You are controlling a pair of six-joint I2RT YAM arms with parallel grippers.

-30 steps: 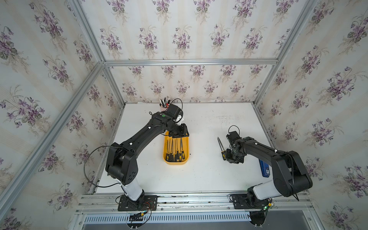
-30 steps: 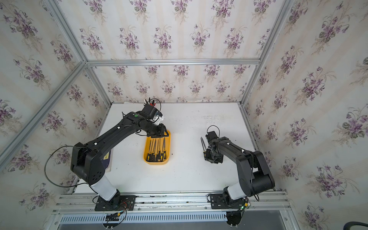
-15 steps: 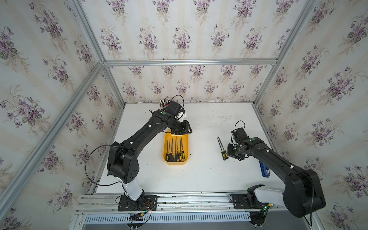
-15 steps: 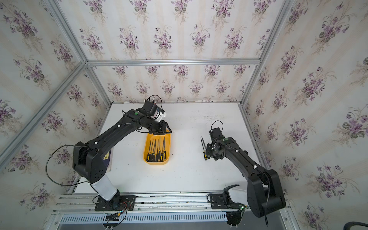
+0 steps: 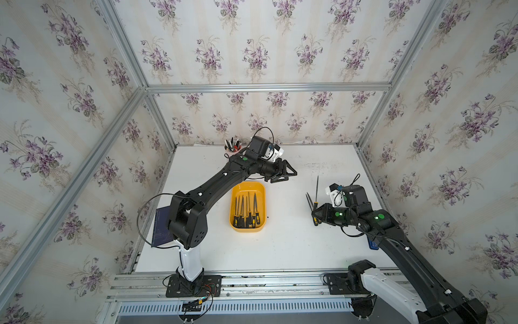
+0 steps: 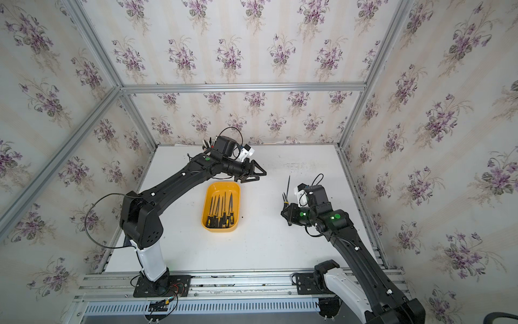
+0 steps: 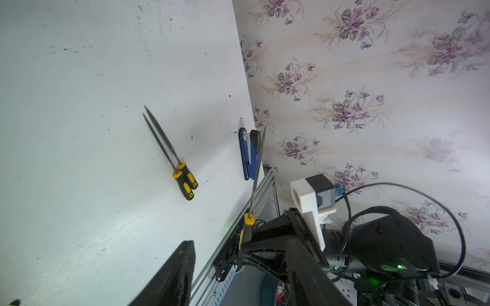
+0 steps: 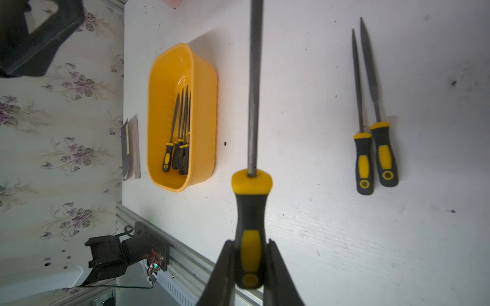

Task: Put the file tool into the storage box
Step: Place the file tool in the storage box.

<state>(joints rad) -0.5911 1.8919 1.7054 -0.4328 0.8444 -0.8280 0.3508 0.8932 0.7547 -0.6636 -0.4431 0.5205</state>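
The right gripper (image 8: 250,246) has its jaws clamped on the black-and-yellow handle of one file (image 8: 252,201), held above the table (image 5: 280,246) well to the right of the one yellow storage box (image 5: 262,196). The left gripper (image 5: 286,174) has its jaws apart and empty, just past the box's far end. Two more files (image 8: 363,159) lie side by side right of the box. The box holds about five files (image 5: 246,213); their handles overlap.
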